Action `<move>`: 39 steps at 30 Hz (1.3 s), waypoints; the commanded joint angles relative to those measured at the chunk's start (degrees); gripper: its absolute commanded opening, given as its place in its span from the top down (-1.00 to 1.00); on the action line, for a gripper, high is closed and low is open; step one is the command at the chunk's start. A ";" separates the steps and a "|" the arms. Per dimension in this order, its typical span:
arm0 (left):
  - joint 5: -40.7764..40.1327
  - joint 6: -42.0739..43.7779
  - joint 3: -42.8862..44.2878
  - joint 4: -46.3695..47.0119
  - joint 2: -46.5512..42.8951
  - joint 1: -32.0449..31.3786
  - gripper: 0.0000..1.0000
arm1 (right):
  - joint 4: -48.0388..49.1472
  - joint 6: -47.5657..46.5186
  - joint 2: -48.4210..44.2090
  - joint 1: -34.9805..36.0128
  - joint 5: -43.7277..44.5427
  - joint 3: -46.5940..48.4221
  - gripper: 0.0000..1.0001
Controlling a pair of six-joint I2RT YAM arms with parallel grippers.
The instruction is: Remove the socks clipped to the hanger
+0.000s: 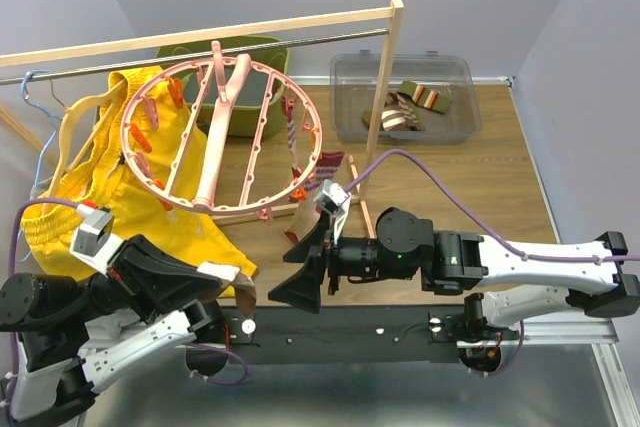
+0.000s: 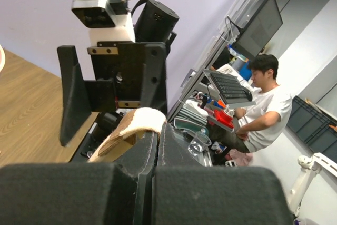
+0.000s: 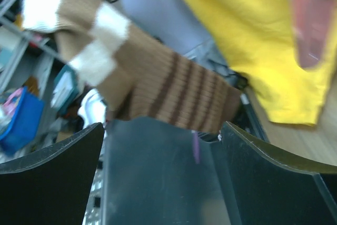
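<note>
The striped sock (image 3: 158, 90) is pinched by the left pincer (image 2: 157, 148); the right pincer (image 1: 303, 267), spread wide, should be moved in to take it.

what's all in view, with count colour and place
hanger: one, pink ring with orange clips, hung on the rail
clipped sock: at least one, striped, hanger's right rim
brown sock: one, brown with white patches, in left claw
shorts: one, yellow, left of hanger
wire hanger: one, light blue, rail's far left
clear bin: one, see-through, far right of table
binned socks: at least two, olive and beige, inside clear bin
green bin: one, green, behind hanger
left claw: one, black, shut on brown sock
right claw: one, black, open, facing brown sock
</note>
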 commanded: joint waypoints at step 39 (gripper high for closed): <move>-42.85 -2.86 9.56 -22.09 6.98 -0.38 -0.63 | -42.77 34.11 -3.80 -3.15 37.28 -12.16 0.99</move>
